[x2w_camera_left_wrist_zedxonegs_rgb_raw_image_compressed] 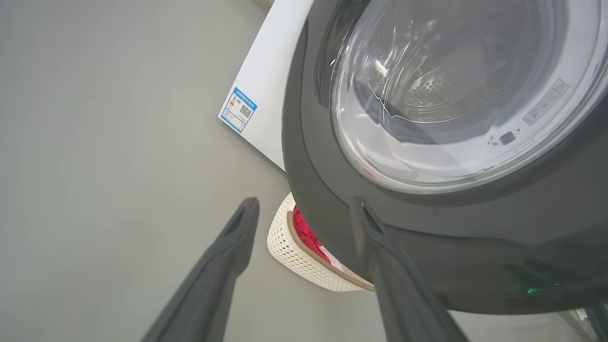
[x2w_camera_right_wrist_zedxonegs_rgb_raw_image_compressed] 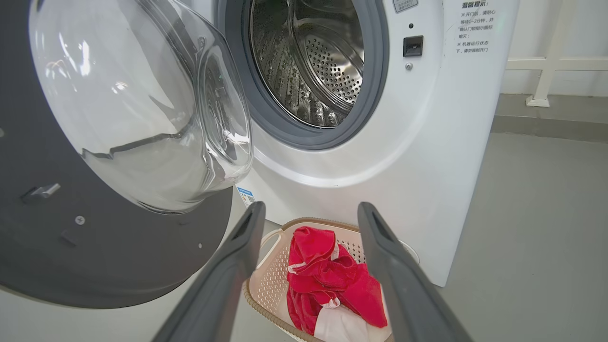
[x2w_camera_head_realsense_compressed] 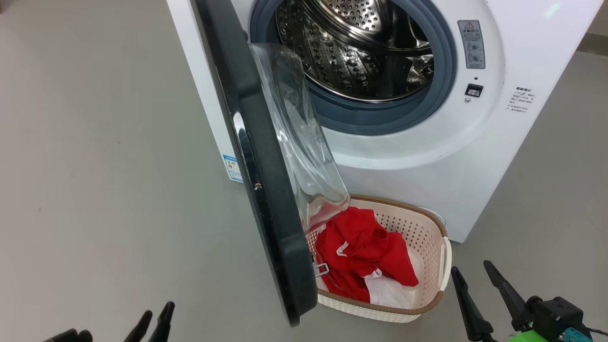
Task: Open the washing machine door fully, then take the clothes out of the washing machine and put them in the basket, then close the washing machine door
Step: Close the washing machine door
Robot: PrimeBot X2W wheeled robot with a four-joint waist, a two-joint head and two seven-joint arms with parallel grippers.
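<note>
looks down at the washing machine [x2w_camera_head_realsense_compressed: 427, 156] with the washing machine door [x2w_camera_head_realsense_compressed: 268, 199] swung out, half open. sees the clothes [x2w_camera_head_realsense_compressed: 361, 251] heaped in the basket [x2w_camera_head_realsense_compressed: 427, 228] on the floor [x2w_camera_head_realsense_compressed: 95, 166] just before the washing machine. holds left pincer [x2w_camera_head_realsense_compressed: 158, 308] and right pincer [x2w_camera_head_realsense_compressed: 470, 266] both spread, pinching nothing.

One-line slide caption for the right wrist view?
Open right pincer points toward the red clothes in the basket, beside the swung-open washing machine door and steel drum.
</note>
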